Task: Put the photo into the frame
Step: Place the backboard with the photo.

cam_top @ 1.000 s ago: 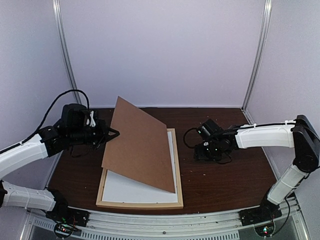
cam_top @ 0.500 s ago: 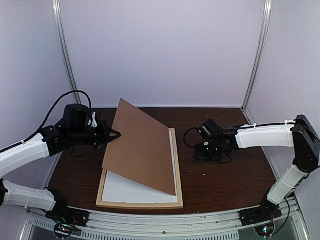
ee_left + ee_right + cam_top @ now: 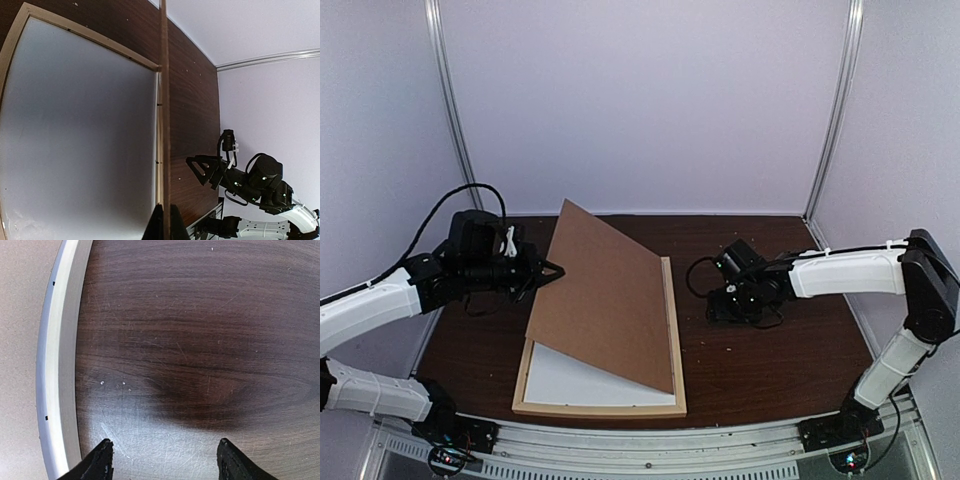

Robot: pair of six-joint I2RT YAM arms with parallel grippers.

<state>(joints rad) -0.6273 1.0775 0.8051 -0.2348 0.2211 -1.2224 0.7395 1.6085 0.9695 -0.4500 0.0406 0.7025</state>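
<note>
The frame, a large rectangle of thin pale natural wood strips (image 3: 600, 410) (image 3: 90, 35), lies flat on the left half of a dark wood-grain table (image 3: 770, 350) (image 3: 200, 340), its near strip close to the table's near edge. Inside it lies the photo, showing only a plain white paper face (image 3: 565, 385) (image 3: 80, 130), bordered by the wood strips on all visible sides. A thin brown rectangular backing board (image 3: 605, 300) (image 3: 164, 100) slopes over both: its right edge is down along the frame's right strip, its left edge is raised well clear of the photo, leaving a wedge of open space beneath and the photo's near-left part uncovered. The left gripper (image 3: 555, 268) (image 3: 164, 222) is pressed together on the board's raised left edge, which the left wrist view shows edge-on as a narrow line. The right gripper (image 3: 728, 300) (image 3: 165, 462) stands spread and holds nothing, low over bare table just right of the frame and apart from it. The frame's pale right strip (image 3: 50, 365) borders the bare table there. Plain lilac walls (image 3: 640, 100) enclose the table on three sides.
</note>
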